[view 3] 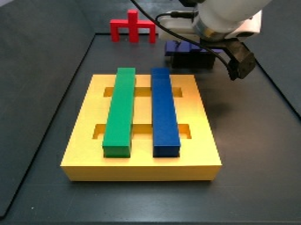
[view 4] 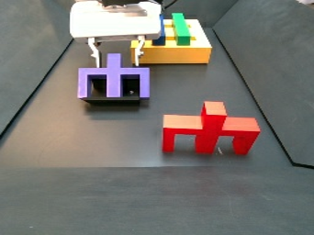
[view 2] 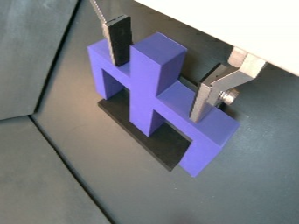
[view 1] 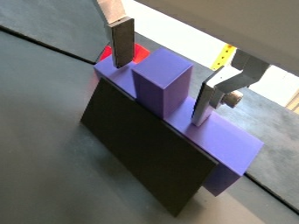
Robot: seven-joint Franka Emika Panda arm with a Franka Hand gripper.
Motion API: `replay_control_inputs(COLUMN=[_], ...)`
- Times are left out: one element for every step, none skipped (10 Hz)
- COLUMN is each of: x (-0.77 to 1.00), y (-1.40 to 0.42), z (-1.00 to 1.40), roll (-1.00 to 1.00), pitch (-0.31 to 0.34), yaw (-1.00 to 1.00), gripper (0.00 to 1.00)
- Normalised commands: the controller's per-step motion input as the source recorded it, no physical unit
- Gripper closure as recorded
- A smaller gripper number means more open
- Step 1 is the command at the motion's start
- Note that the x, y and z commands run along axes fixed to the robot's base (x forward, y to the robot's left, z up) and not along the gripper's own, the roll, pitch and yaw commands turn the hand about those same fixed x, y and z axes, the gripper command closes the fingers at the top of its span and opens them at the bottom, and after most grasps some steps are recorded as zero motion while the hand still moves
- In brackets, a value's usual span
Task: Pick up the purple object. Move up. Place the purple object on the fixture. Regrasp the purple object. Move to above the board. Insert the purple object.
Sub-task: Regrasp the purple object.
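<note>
Regrasp step in hand: purple piece (view 2: 158, 96) seated on fixture (view 4: 110, 97), end effector (view 2: 163, 74) open astride stem, gripping nothing; next, closing on stem, lifting toward yellow board (view 3: 88, 132).

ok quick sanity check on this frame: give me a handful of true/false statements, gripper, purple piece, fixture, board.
1. The purple piece sits on the fixture. True.
2. The gripper is shut on the stem. False: the fingers stand apart on either side of the stem, with a gap showing in both wrist views.
3. The board bears a green bar and a blue bar. True.
4. The red piece lies on the board. False: it stands on the floor, apart from the board.
5. The purple piece is inserted in the board. False: it is beside the board.
</note>
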Motion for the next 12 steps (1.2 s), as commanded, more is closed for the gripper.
replay_control_inputs(x=[0.00,0.00,0.00,0.00,0.00,0.00,0.00,0.00,0.00,0.00,0.00,0.00], y=[-0.03,-0.02,0.00,-0.02,-0.03,0.00,0.00,0.00,0.00,0.00,0.00,0.00], z=[-0.03,0.00,0.00,0.00,0.00,0.00,0.00,0.00,0.00,0.00,0.00,0.00], roll=[0.00,0.00,0.01,0.00,0.01,0.00,0.00,0.00,0.00,0.00,0.00,0.00], pitch=[-0.054,0.000,0.000,0.000,0.000,0.000,0.000,0.000,0.000,0.000,0.000,0.000], yaw=[0.02,0.00,0.00,0.00,0.00,0.00,0.00,0.00,0.00,0.00,0.00,0.00], gripper=[0.00,0.00,0.00,0.00,0.00,1.00,1.00,1.00,1.00,1.00,1.00,1.00])
